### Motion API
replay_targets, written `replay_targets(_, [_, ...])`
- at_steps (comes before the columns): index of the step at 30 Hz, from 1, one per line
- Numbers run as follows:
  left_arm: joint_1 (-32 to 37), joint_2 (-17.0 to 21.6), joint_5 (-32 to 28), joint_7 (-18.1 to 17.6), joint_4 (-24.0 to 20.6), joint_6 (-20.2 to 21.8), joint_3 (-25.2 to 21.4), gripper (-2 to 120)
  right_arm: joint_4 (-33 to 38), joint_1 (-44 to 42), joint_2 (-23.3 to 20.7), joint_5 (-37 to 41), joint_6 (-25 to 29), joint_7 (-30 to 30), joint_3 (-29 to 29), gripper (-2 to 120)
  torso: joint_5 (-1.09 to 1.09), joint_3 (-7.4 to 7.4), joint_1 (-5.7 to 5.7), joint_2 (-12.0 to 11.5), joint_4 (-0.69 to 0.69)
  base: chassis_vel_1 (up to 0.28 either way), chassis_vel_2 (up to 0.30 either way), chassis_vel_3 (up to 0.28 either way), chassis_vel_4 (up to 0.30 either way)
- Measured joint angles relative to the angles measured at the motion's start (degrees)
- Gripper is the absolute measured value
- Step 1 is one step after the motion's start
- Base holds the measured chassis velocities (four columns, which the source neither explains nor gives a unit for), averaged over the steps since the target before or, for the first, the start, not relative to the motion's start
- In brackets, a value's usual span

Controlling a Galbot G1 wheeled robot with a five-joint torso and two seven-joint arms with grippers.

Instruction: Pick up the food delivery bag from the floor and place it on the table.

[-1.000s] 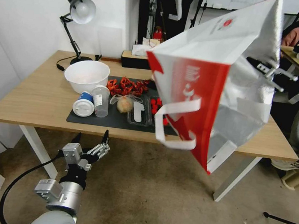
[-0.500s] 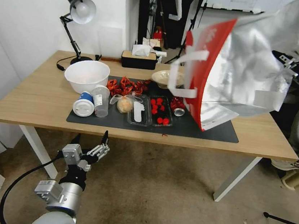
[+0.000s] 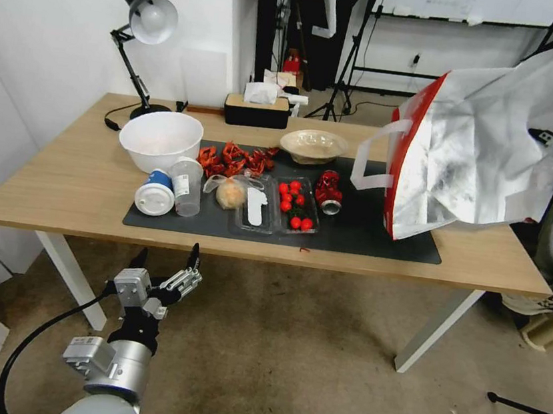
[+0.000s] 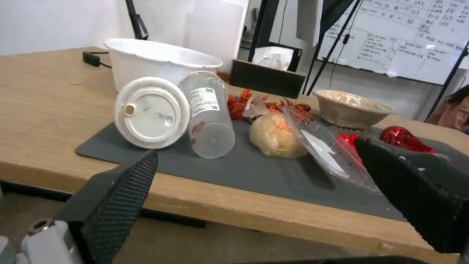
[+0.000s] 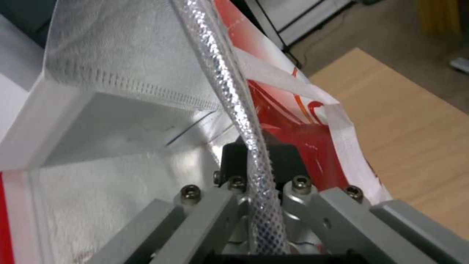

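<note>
- The food delivery bag [image 3: 476, 168] hangs tilted over the right end of the table [image 3: 72, 175], off the floor [image 3: 287, 342]; its lower red corner meets the right edge of the dark grey mat [image 3: 354, 233] at about 3 o'clock on the tabletop, though whether it rests there cannot be told.
- The right gripper [image 5: 257, 161], at the far right edge of the head view, is clamped shut on the bag's foil-lined wall; the wrist view shows the dark pads pinching the sheet from both sides.
- The bag's long axis leans from about 7 o'clock at the red base corner up to 1 o'clock. Its white handle [image 3: 373, 162] and red gusset face 9 o'clock, toward the red can [image 3: 327, 193].
- Judged by its crumpled sides, the bag is light, thin and floppy and looks empty; it would likely topple if let go at this lean. The rim or handles look the surest hold, since the foil could slip or tear.
- The left gripper [image 3: 164, 274] waits low before the table's near edge at 7 o'clock, its jaws spread wide and holding nothing.
</note>
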Motion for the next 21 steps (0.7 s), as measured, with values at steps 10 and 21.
replay_targets(10, [-0.34, -0.08, 0.48, -0.03, 0.41, 0.04, 0.03, 100, -2.42, 1.74, -0.62, 4.67, -4.58, 6.51, -0.52, 0, 0.0, 0.0, 0.0, -0.01, 0.0, 0.0, 0.0, 0.0, 0.0])
replay_targets(21, [-0.47, -0.14, 0.6, -0.12, 0.66, 0.2, 0.09, 100, -4.28, 2.49, -2.22, 4.81, -7.34, 6.64, -1.38, 0, 0.0, 0.0, 0.0, -0.01, 0.0, 0.0, 0.0, 0.0, 0.0])
